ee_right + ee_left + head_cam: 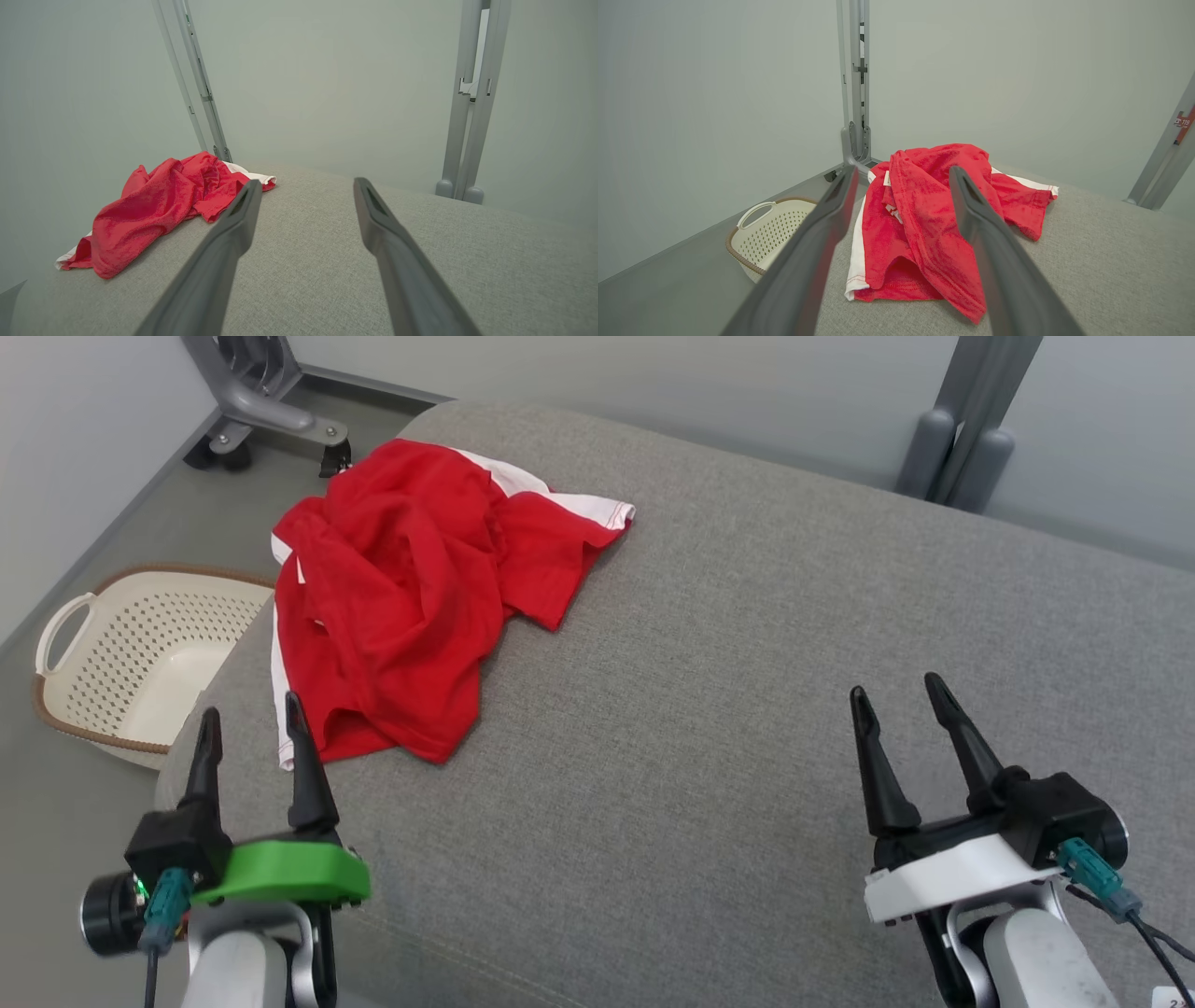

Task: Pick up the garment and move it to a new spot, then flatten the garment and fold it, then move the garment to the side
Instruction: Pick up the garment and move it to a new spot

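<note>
Left gripper (252, 707) at 7 o'clock in head view, green mount. Fingers spread apart, nothing between them. Right gripper (895, 687) at 5 o'clock, white mount. Fingers spread too, empty. Both point toward 12, over the near part of the grey cushion (747, 663).

Garment (401, 607) at 11 o'clock: red with white trim, a crumpled heap on the cushion's far-left part, close to its left edge. One flap with a white band sticks out toward 2 o'clock. The near hem lies right at the left gripper's inner fingertip in head view; the fingertip is above it, not touching. In left wrist view the garment lies heaped on the cushion, ahead of the open fingers (831, 205). In right wrist view it sits at 9 o'clock, well apart from that gripper.

Basket (70, 616) at 9 o'clock: cream, perforated, brown rim, loop handle. It stands on the floor (56, 859), just beside the cushion's left edge.

Grey frame (261, 401) with castors at 11 o'clock, beyond the garment. Grey upright (966, 439) at 1 o'clock, past the cushion's far edge. Pale wall (653, 373) behind.
</note>
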Controlling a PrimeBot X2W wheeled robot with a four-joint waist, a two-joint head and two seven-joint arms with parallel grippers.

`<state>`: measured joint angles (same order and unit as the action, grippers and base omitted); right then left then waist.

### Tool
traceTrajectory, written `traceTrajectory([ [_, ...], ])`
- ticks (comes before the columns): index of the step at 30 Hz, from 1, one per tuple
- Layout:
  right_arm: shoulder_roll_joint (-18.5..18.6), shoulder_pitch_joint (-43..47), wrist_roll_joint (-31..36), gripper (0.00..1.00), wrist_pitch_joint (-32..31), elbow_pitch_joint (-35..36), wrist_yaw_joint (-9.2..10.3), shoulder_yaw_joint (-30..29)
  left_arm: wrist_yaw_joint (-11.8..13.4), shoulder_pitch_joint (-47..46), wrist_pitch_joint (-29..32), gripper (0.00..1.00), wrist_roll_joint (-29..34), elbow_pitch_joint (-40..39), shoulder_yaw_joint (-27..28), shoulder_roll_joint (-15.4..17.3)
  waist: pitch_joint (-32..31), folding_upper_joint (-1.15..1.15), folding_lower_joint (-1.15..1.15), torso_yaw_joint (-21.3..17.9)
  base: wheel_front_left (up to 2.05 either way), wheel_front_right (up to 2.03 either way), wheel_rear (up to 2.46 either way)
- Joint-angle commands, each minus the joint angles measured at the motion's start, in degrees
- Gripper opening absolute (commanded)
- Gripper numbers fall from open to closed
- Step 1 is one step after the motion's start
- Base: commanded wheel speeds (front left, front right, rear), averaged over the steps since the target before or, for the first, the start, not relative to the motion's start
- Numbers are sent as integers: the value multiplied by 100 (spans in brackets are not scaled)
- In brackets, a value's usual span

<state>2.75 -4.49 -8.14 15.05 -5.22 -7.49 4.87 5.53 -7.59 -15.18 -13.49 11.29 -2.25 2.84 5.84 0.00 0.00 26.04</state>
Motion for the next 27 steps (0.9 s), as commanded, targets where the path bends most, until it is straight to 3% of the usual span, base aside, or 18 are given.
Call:
traceTrajectory([
  [1,26,-119,169,100,20,62,0,-81,-123,-279,4,100,104,111,39,22,424,0,0,-109,0,0,0],
  [6,24,-408,634,100,20,291,2,-540,-472,-1305,4,100,214,877,229,326,1004,0,0,-185,0,0,0],
  [9,62,-558,837,100,20,441,3,-781,-555,-1992,85,100,179,1584,293,564,1286,0,0,-227,0,0,0],
  [14,131,-701,994,100,20,650,3,-1033,-815,-2969,644,100,46,2746,312,911,1626,0,0,-311,0,0,0],
  [20,200,-772,1065,100,20,730,3,-974,-1169,-3802,1205,100,-460,3856,396,1050,1911,0,0,-403,0,0,0],
  [27,257,-791,1028,100,14,611,3,-617,-1284,-4400,1470,100,-644,4696,190,1233,2144,0,0,-538,0,0,0],
])
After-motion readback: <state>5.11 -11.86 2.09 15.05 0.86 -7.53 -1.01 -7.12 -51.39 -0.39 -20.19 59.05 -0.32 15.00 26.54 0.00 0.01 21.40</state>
